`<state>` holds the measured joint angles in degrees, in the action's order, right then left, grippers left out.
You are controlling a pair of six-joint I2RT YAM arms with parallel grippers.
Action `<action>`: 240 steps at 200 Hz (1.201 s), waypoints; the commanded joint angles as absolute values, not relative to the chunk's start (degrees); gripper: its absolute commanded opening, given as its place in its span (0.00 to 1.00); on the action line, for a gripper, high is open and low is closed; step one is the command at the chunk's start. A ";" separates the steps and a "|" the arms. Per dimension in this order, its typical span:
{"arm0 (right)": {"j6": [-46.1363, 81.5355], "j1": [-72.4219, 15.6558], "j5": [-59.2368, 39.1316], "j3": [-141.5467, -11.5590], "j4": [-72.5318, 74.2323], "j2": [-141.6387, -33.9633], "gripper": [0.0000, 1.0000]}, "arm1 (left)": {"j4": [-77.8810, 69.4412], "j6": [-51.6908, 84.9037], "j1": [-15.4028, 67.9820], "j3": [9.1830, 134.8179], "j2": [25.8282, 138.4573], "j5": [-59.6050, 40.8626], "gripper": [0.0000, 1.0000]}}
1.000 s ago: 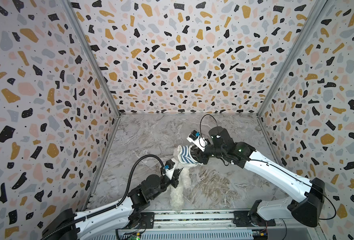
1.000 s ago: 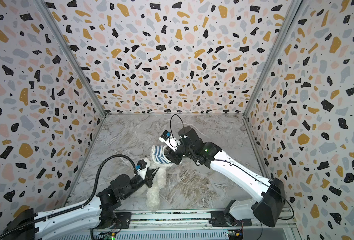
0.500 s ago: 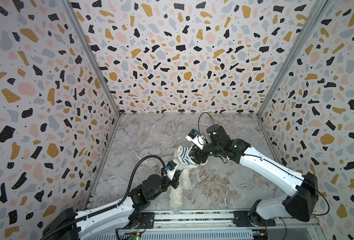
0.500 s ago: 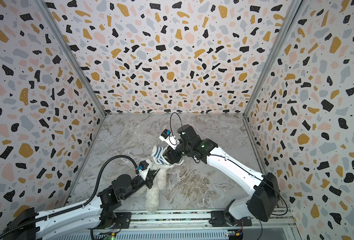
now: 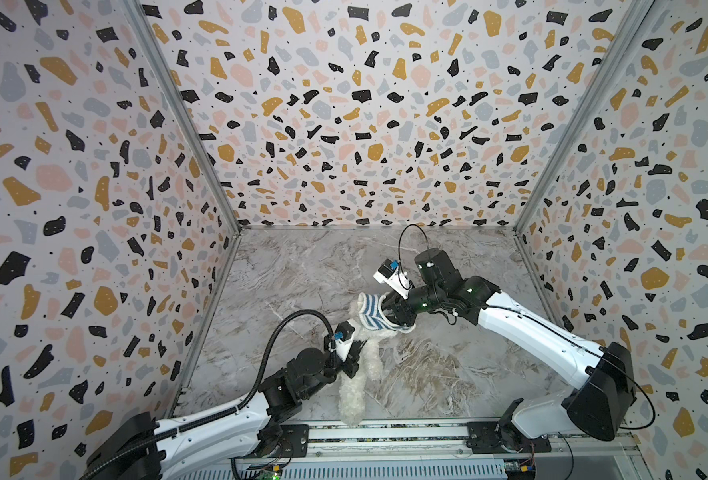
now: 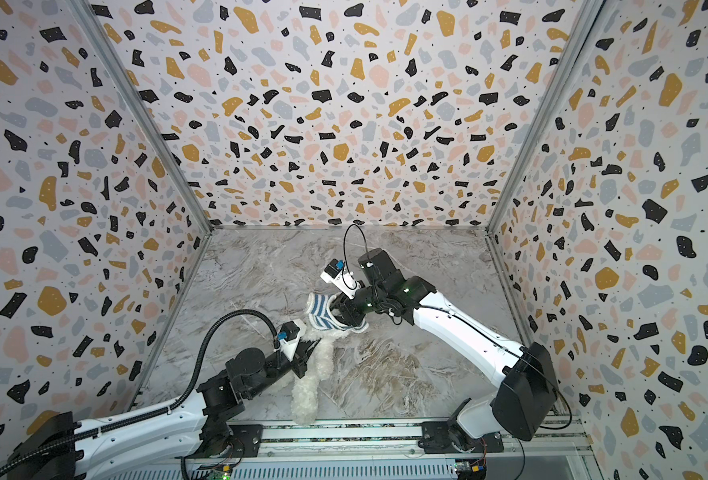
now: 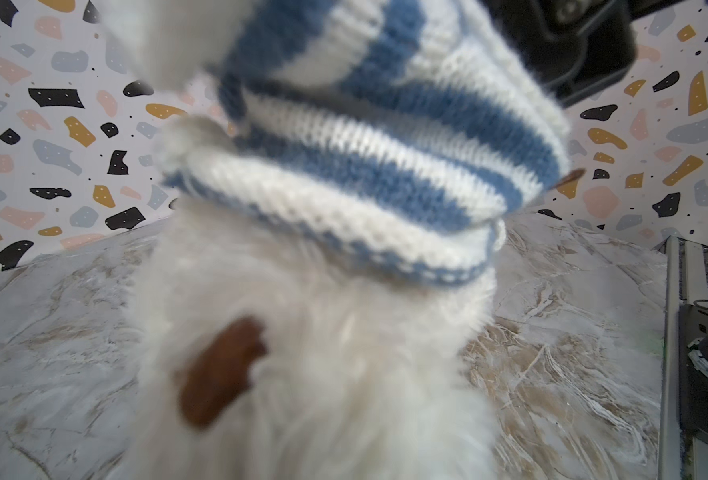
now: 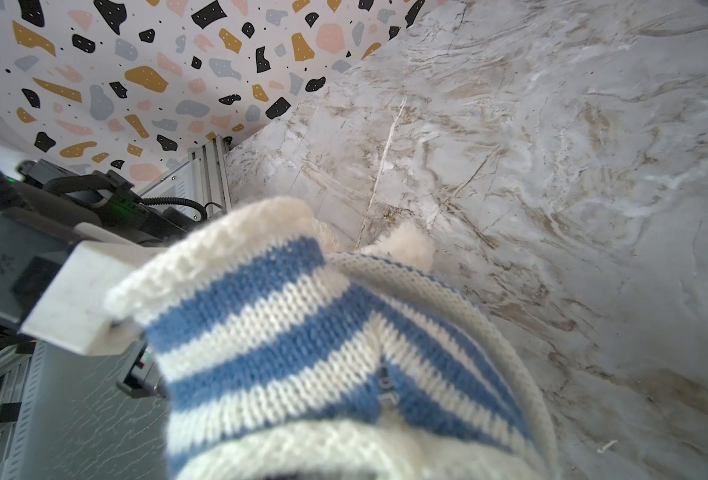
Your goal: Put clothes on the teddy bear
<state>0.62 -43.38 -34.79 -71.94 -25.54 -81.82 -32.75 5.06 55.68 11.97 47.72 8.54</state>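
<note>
Blue-striped knit shirt [image 5: 369, 312] caps only the head of the teddy bear [image 5: 358, 388], clamped low on the bench [image 5: 302, 266] by the left hand [image 5: 355, 360]; the right hand [image 5: 389, 311], buried inside with its opening impossible to tell, may snag the knit and drag it off.

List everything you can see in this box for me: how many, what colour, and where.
bear: one, fluffy white, centre front, one leg reaching the rail
shirt: one, blue and white stripes, over the bear's upper end
floor: one, grey-brown marble pattern
walls: three, pale with black, ochre, pink and grey flecks, around the floor
rail: one, metal, front edge
left arm: one, white and black, front left
right arm: one, white and black, front right
left gripper: one, black, shut on the bear's middle
right gripper: one, black, at the shirt, jaws hidden
</note>
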 commanded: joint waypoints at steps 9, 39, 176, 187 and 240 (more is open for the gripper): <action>-0.58 -43.68 -36.95 -71.05 -26.71 -81.57 0.35 | -39.42 3.81 56.00 13.80 47.72 9.38 0.00; -0.82 -43.95 -37.26 -70.42 -26.28 -82.24 0.38 | -39.69 3.85 56.02 13.97 48.05 10.14 0.00; -0.24 -43.95 -34.40 -67.88 -22.78 -78.38 0.00 | -37.57 5.85 56.06 16.55 52.27 15.16 0.23; 0.66 -42.58 -34.35 -66.56 -20.93 -77.18 0.00 | -36.57 7.15 56.03 16.79 52.63 15.89 0.27; 1.52 -38.69 -27.90 -62.76 -15.58 -71.07 0.00 | -34.15 12.97 56.01 16.47 51.43 12.74 0.75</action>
